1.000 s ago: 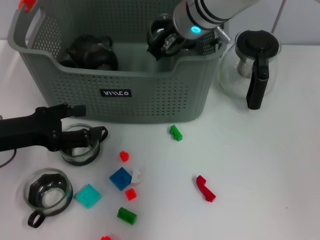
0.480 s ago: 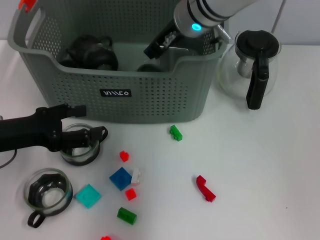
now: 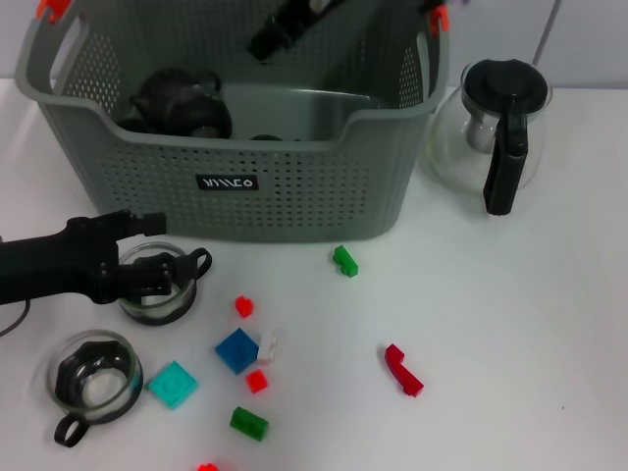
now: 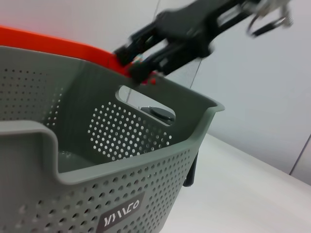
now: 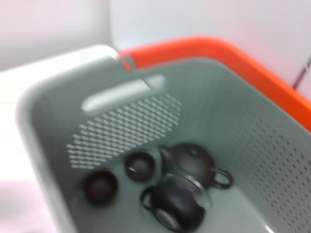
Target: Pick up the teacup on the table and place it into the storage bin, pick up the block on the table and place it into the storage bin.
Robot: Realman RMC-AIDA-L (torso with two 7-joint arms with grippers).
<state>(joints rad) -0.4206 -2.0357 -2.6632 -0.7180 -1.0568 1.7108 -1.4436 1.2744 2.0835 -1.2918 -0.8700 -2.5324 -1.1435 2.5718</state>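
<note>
The grey-green storage bin point(image 3: 294, 186) stands at the back of the table, and the right wrist view looks down into it point(image 5: 121, 141). Dark teaware lies on its floor, including a small dark teacup point(image 5: 140, 166). My right gripper point(image 3: 270, 39) hovers above the bin's rim, open and empty; it also shows in the left wrist view point(image 4: 127, 60). My left gripper point(image 3: 157, 245) lies low at the left, open, its fingers in the air above a glass teacup point(image 3: 157, 289). A second glass teacup point(image 3: 93, 378) sits nearer the front. A blue block point(image 3: 236, 349) lies among several small blocks.
A glass pot point(image 3: 491, 128) with a black handle stands right of the bin. Loose blocks lie in front: green point(image 3: 344, 260), teal point(image 3: 173, 383), a red piece point(image 3: 402, 370) and another green one point(image 3: 248, 422). A black teapot point(image 5: 194, 162) rests in the bin.
My right gripper let a dark teacup go into the bin, then rose up and to the left, out of it. The left gripper barely shifted by the glass teacup.
</note>
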